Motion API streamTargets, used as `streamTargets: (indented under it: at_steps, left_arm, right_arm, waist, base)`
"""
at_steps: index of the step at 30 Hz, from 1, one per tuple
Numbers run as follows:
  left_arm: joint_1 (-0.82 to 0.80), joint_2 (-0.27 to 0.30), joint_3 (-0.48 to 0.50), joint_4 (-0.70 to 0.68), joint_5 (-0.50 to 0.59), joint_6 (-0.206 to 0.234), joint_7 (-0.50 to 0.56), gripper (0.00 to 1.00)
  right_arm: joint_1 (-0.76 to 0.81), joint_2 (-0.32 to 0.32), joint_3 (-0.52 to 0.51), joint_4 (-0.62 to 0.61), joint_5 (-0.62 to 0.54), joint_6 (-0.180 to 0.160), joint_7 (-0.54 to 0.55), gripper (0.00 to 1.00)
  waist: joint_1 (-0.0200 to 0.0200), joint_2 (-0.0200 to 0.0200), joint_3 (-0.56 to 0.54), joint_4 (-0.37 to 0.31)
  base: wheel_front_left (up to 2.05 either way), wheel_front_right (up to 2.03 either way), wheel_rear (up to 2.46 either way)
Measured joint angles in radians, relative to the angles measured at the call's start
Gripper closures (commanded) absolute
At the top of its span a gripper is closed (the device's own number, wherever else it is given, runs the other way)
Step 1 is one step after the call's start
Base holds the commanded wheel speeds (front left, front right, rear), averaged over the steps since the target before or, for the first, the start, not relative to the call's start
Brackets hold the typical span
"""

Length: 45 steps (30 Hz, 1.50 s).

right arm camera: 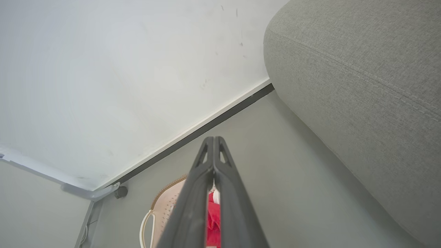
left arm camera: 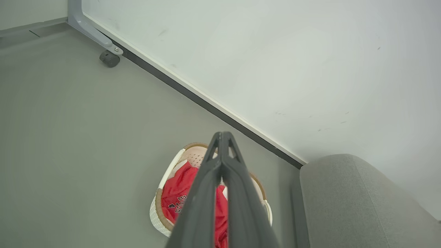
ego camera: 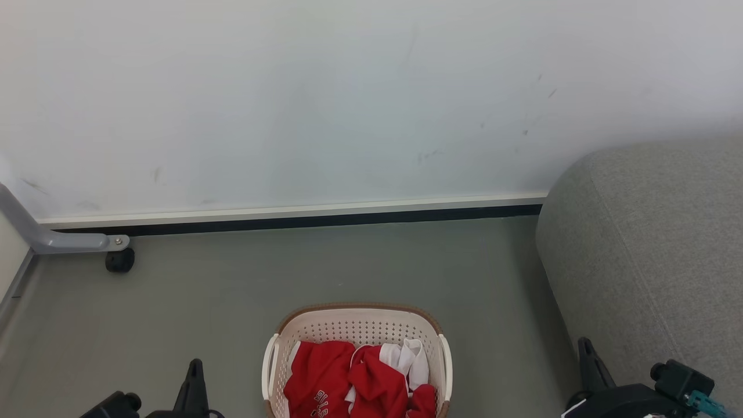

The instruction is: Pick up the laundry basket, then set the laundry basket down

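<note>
far left, a grey metal leg (ego camera: 52, 238) with a small black wheel (ego camera: 119, 260) stands against the wall.

the left gripper (ego camera: 196, 367) hangs high over the floor, its two fingers pressed together to a single point in the left wrist view, holding nothing and well apart from the basket.

the laundry basket (ego camera: 360, 325) stands upright on the grey floor in the middle, near the robot. its brown rim is level and its white side handles (ego camera: 270, 360) are free. inside lies a loose heap of red clothing (ego camera: 325, 377) with a white piece (ego camera: 412, 354) towards the right, well below the rim.

the right gripper (ego camera: 586, 351) is likewise closed tight and empty, off to the basket's right, just beside a grey sofa (ego camera: 650, 261).

as a judgement: a basket resting on the floor with both arms clear fits the moment ahead of a lift, or the moment after it is put down. the pictures do not settle which. either way, the right arm has little room beside the sofa.
</note>
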Motion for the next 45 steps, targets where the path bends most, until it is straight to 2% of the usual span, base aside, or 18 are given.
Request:
streamTargets:
  at_steps: [45]
  left_arm:
    - [-0.034, -0.001, 0.105, -0.051, -0.555, -0.114, 0.159, 1.0]
  right_arm:
    - [-0.001, 0.027, -0.212, -0.061, 0.6, 0.113, 0.159, 1.0]
  waist:
    - [0.0, 0.0, 0.027, 0.008]
  base:
    - [0.0, 0.0, 0.0]
